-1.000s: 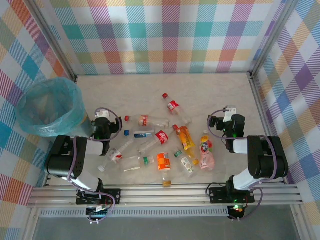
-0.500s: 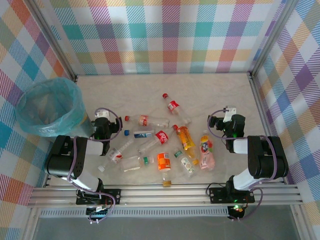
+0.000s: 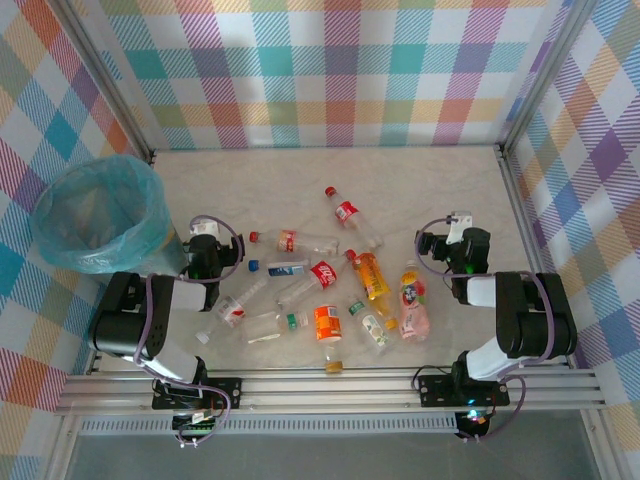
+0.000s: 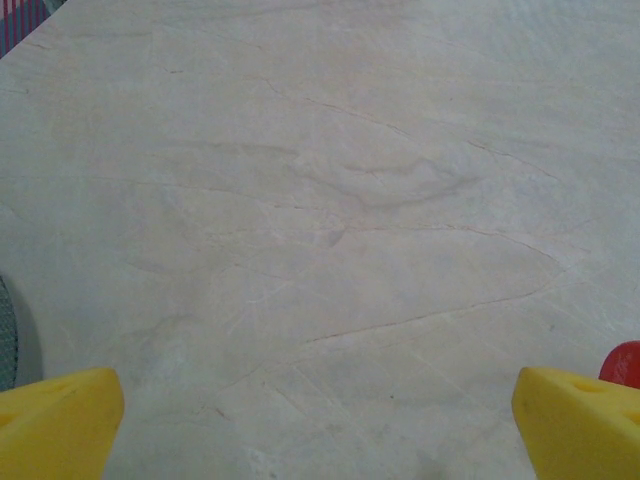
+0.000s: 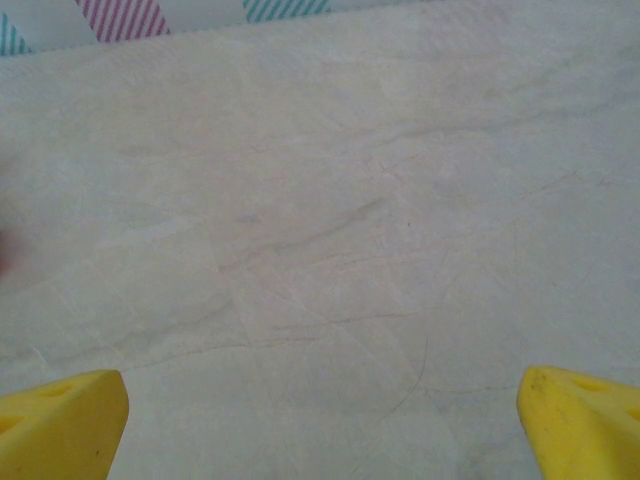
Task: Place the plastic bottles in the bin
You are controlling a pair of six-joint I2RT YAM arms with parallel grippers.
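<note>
Lying in a loose heap on the near middle of the table, the plastic bottles sit between the two arms. The bin stands apart from them at the table's left edge. The left gripper is low over bare table just right of the bin, fingers spread and empty, with a red cap beside one fingertip. The right gripper, near the right edge, is likewise spread and holds nothing.

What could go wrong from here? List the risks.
1. The bottles lie touching in a heap; jaws closing on one may pinch or scatter neighbours.
2. They lie on their sides, so a nudged one could roll; the nearest bottle reaches close to the front edge of the table.
3. The bin stands far left, likely a hard reach for the right gripper.
</note>
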